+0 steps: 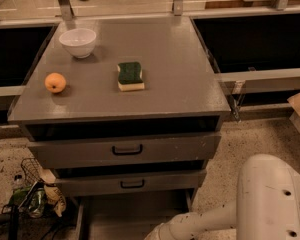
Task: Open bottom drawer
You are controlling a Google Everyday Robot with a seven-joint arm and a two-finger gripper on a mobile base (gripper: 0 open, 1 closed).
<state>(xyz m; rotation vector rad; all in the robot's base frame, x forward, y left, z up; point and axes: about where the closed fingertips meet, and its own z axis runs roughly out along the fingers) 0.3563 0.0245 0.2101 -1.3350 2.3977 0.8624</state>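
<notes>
Claw is out of frame: the white arm (210, 221) reaches in from the lower right and runs off the bottom edge just in front of the cabinet, so I cannot tell how the claw is set. The arm's bulky white housing fills the lower right corner.

The bottom drawer (125, 215) sits lowest in the grey cabinet and stands pulled out toward the camera. Its bare grey floor and both side walls show, while its front is cut off by the bottom edge. The arm's end lies over the drawer's near right part.

Above it, the middle drawer (165, 180) has a thin grey front with a small black handle. The upper drawer (180, 147) has a taller front and a larger black handle. Both stick out slightly, with dark gaps above them.

On the grey worktop (185, 79) a white bowl (77, 42) stands at the back left. An orange (55, 82) lies nearer the front left edge. A green and yellow sponge (130, 76) lies near the middle, well apart from both.

On the speckled floor (250, 139) left of the cabinet sits a wire basket (30, 170) amid clutter and cables.
</notes>
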